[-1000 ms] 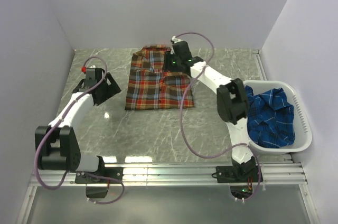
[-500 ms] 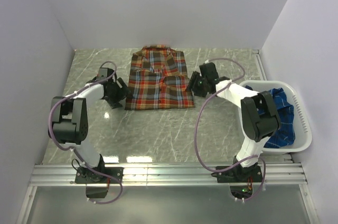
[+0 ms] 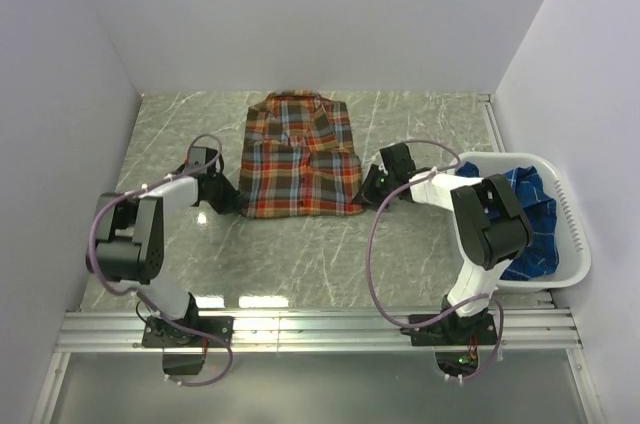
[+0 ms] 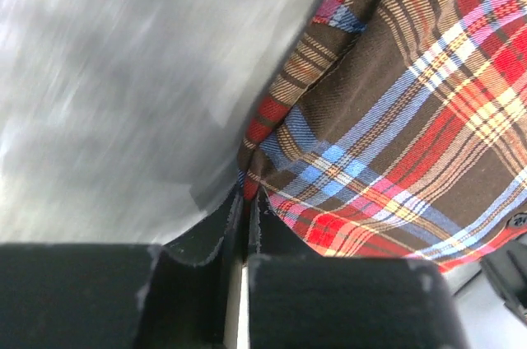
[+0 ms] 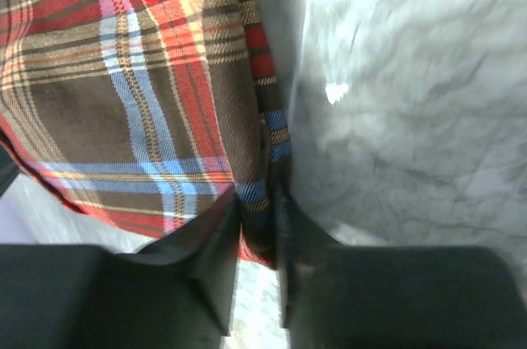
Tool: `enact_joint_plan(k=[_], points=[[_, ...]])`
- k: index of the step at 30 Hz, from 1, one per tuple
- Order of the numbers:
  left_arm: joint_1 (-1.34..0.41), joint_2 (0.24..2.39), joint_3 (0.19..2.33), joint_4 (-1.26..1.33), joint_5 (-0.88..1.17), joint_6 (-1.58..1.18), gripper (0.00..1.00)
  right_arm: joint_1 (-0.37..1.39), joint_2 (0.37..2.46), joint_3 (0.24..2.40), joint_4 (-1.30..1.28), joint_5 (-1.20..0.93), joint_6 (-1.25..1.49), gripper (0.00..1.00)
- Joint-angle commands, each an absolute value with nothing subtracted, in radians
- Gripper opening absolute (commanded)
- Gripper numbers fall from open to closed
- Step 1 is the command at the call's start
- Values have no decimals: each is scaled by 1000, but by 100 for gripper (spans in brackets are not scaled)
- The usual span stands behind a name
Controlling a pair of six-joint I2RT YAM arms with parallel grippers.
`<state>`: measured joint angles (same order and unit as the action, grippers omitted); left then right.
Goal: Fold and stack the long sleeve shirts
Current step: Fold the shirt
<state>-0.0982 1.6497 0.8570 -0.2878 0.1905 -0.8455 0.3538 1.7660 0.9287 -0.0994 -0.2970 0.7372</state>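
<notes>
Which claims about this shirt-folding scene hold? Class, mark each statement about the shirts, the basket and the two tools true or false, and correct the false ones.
1. The red plaid shirt lies on the table. True.
2. The blue shirt is stacked on the red plaid shirt. False: it lies crumpled in the white basket.
3. The left tool is shut on the red plaid shirt's edge. True.
4. The right tool reaches into the white basket. False: it pinches the red plaid shirt's edge.
5. The red plaid shirt's collar points away from the arm bases. True.

Overhead plus two wrist close-ups of shirt [image 3: 300,159]
</notes>
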Motion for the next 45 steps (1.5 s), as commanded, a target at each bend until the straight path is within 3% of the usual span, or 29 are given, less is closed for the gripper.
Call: enact_joint_plan(k=[1,6,10,16,20,23,31,39,45], points=[[-98,1571,741,-394,137,-836,7,362,1701,872,-139,-344,694,22],[-72,1356,568,-442,153,-868,9,397,1626,802,-255,-359,615,14],[-71,1191,497,-501,189,-917,22,451,1553,739,-304,-365,594,15],[-72,991,575,-590,166,-939,61,518,1459,823,-432,-277,482,24],[-83,948,717,-626,104,-879,75,517,1390,919,-459,-163,399,47],[-123,994,784,-591,106,-867,74,515,1410,1018,-439,-161,322,52],[-340,1204,825,-433,115,-890,71,517,1644,1336,-419,-356,55,50],[-353,1316,723,-387,60,-900,69,518,1933,1558,-465,-428,-55,50],[-353,1364,638,-365,52,-926,65,537,2035,1569,-466,-451,-80,50]])
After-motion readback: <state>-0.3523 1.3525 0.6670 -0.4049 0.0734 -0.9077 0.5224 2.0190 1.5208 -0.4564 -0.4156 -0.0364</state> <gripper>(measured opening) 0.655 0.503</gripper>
